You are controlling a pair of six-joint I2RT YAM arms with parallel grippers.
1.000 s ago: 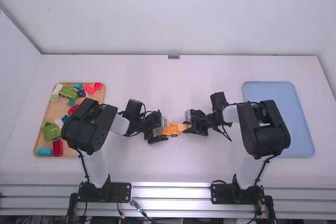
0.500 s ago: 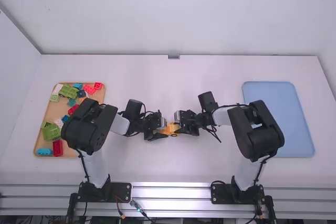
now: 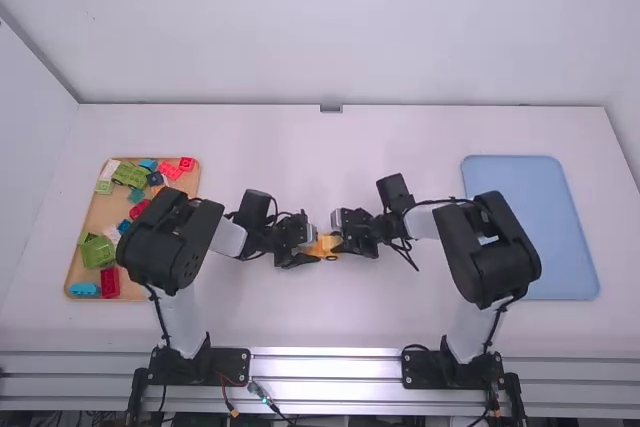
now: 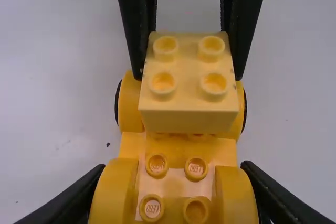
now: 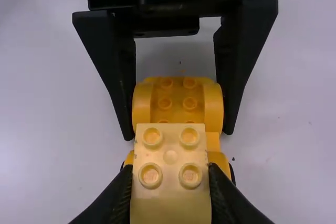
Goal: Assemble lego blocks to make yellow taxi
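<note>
Left gripper [image 3: 308, 249], just below the centre of the high view: fingers closed on the two rounded fenders at one end of the orange-yellow chassis [image 4: 176, 148], one finger on each side. Right gripper [image 3: 341, 237], immediately right of it in the same view: clamped on the pale yellow block [image 5: 170, 157], a finger against each side wall. The two grippers face each other, with the car parts between them. The block has four studs, two by two, facing up; it lies over the chassis end opposite the fenders, between the wheels [image 4: 244, 111]. Cannot tell whether it is pressed fully home. Studs also show on the chassis between the fenders. Both arms' upper links angle inward from the lower left and lower right of the high view. Further out, left side of frame: tan tray [image 3: 98, 215] holding loose bricks, partly hidden by the left arm. Contents noted: green brick [image 3: 98, 251], red brick [image 3: 110, 282] just below it, light-blue brick [image 3: 84, 289] at the lower left corner, small red brick [image 3: 187, 163] at the upper right corner. Right side of frame: blue tray [image 3: 560, 237], beyond the right arm, flat on the white table [image 3: 320, 317].
</note>
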